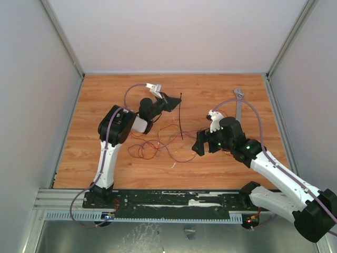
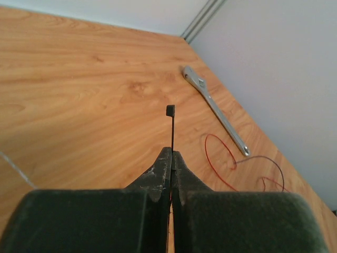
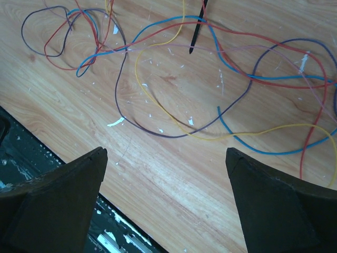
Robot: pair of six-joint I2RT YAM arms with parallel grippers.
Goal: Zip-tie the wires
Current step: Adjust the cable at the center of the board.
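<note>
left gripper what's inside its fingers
A black zip tie, pinched in the shut left gripper, its square head poking out. The clamped stretch itself is covered from view.

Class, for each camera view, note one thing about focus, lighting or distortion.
Top external view: even, soft light, faint shadows, walls slanting with the wide lens. Left wrist view: the left claw is blurred near the lens, the zip tie it pinches crisp. Right wrist view: the wires are sharp, the open right claw dark and soft-edged.
</note>
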